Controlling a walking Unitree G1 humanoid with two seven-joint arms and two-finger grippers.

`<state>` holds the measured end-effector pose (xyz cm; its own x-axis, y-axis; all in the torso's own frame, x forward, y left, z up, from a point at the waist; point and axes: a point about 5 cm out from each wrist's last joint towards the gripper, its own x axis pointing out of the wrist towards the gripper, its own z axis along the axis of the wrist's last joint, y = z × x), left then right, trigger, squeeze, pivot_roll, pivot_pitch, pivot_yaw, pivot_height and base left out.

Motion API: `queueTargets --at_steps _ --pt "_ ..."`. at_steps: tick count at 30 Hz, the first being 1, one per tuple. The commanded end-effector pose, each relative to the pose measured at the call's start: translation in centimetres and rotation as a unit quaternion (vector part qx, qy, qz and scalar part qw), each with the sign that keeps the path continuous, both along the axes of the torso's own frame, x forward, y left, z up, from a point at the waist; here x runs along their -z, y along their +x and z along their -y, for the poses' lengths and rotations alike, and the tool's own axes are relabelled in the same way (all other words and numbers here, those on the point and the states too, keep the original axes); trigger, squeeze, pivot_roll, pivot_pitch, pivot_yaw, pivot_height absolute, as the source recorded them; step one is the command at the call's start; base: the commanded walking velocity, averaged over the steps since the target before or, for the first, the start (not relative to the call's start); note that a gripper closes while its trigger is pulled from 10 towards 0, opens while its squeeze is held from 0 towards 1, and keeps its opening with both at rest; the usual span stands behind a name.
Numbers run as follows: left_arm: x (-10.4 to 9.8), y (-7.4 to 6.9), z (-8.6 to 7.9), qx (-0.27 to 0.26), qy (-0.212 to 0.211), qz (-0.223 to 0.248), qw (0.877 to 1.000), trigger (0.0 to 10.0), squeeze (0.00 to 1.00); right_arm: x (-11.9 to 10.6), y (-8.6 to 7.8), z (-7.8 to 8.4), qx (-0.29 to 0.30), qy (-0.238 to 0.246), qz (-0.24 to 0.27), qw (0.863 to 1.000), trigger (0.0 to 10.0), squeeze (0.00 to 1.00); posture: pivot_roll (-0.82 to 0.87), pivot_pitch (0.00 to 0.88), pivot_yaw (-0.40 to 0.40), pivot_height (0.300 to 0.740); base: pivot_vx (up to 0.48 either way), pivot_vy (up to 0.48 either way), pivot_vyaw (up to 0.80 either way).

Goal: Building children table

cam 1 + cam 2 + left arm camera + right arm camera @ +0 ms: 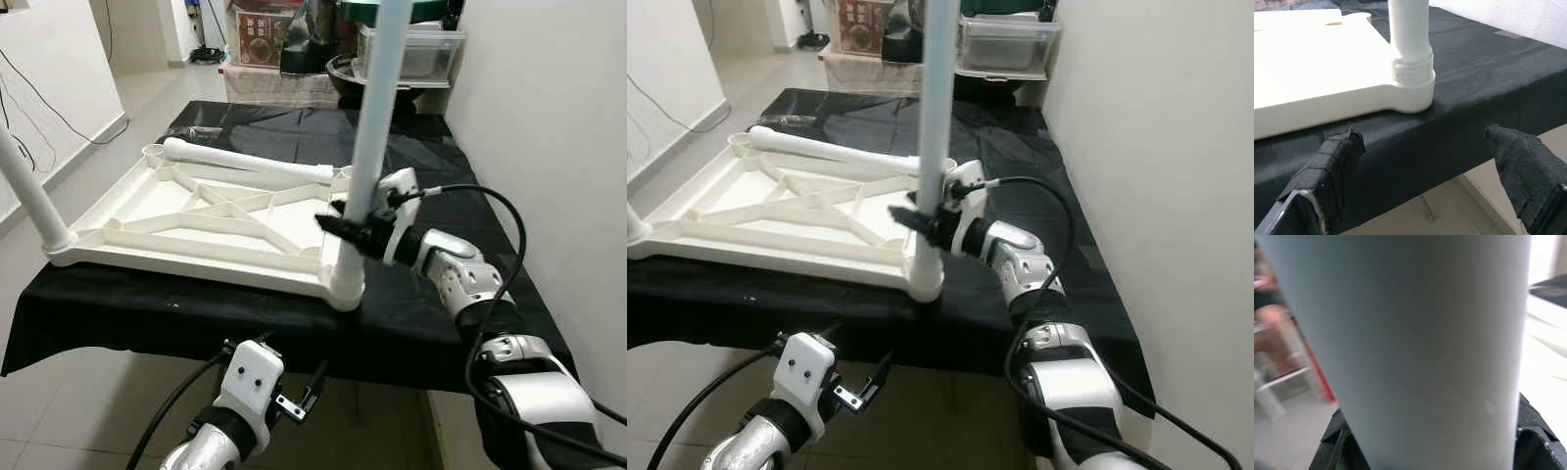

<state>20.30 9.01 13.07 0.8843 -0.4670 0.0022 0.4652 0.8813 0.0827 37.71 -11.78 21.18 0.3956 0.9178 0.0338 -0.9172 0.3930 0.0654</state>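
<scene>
Table [196, 211] lies upside down on black-draped tabletop [431, 313]; right hand [355, 231] clamps upright corner leg [377, 117]; left hand [1425, 161] open, empty, in front of tabletop edge; loose leg [245, 162] lies across the frame.

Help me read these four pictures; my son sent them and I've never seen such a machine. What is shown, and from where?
It is a walking humanoid robot with two silver arms, building a child's table. The two wide pictures come from cameras in its head, looking down. The two close-ups come from cameras on its wrists. On a black-covered bench lies the white tabletop, upside down. One leg lies loose on it; another leg stands at the left corner. The right end effector is shut on an upright leg seated in the near corner socket. The left end effector hangs open just before the bench's front edge, holding nothing.
</scene>
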Motion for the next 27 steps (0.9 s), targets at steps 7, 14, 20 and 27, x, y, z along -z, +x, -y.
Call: queueTargets --at_steps 7,14,20,27 --pt "0.5 0.0 0.1 0.001 0.002 -0.006 1.0 10.0 0.0 -0.9 -0.1 -1.2 -0.051 0.008 0.019 0.998 0.0 0.0 0.08 0.037 -0.08 0.74 0.0 0.0 0.0" --pt "0.6 0.1 0.0 0.0 0.003 -0.005 1.0 10.0 0.0 -0.3 1.3 -0.5 0.118 0.013 0.02 0.993 0.0 0.0 0.08 0.036 -0.081 0.74 0.0 0.0 0.0" --pt "0.7 0.1 0.0 0.001 0.003 -0.007 1.0 10.0 0.0 1.9 2.5 2.7 0.42 -0.03 0.006 0.907 0.0 0.0 0.07 0.036 -0.074 0.74 0.0 0.0 0.0" --pt "0.7 0.2 0.0 0.003 0.005 -0.006 1.0 10.0 0.0 4.4 0.5 5.6 0.704 -0.024 -0.058 0.708 0.0 0.0 0.07 0.031 -0.071 0.74 0.0 0.0 0.0"
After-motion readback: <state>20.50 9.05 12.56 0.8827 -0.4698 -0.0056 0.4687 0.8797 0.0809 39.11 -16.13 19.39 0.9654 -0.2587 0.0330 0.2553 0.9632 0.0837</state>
